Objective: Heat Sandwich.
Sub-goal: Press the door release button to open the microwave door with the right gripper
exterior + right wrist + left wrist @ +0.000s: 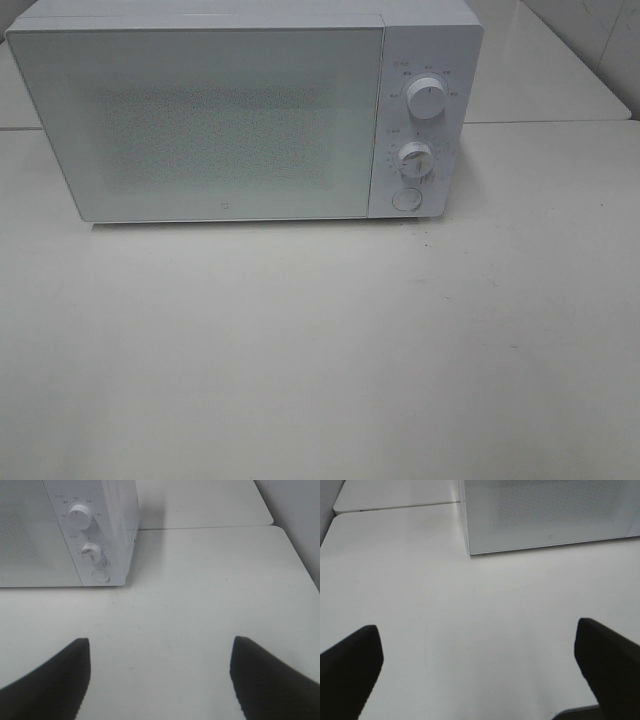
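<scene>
A kitchen-like test bench: white microwave (245, 115) (door shut) on plain white tables (320, 350).

The microwave (245, 115) is faced from high in front; it is shared by both low wrist views, left and right.

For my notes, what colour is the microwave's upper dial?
White round dial, clearest in the exterior high view.

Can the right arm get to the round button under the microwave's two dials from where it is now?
Probably yes. The right gripper holds nothing, its fingers are open, the button faces it, and only bare table lies between them. Nothing visible blocks the way.
</scene>
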`<action>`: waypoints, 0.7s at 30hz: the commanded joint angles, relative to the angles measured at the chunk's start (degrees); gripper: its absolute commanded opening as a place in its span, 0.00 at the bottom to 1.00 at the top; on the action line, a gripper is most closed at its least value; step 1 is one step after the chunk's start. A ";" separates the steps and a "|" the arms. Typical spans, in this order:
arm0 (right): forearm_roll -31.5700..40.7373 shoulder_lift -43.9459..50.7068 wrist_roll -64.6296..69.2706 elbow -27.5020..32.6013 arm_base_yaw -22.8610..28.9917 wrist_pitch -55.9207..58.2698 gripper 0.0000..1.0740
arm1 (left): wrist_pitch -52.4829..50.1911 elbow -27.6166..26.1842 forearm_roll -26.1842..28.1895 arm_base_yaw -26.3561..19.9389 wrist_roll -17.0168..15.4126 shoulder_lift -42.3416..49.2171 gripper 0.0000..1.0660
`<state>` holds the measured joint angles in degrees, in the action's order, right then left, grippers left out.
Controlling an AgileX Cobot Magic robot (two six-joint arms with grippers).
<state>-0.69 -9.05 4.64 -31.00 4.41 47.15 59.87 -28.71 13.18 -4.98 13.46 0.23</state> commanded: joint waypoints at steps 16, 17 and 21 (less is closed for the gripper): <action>-0.17 -22.40 0.06 -0.34 -0.46 -25.50 0.70 | -0.34 0.11 0.34 0.00 -0.40 1.55 0.95; -0.17 -25.21 0.06 -0.34 -0.46 -28.02 0.70 | -0.34 0.11 0.34 0.00 -0.40 1.55 0.95; -0.17 -29.91 0.06 -0.34 -0.46 -31.74 0.70 | -0.34 0.11 0.34 0.00 -0.40 1.55 0.95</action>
<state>-0.69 -38.62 4.70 -31.00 4.41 16.96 59.87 -28.71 13.18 -4.98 13.46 0.23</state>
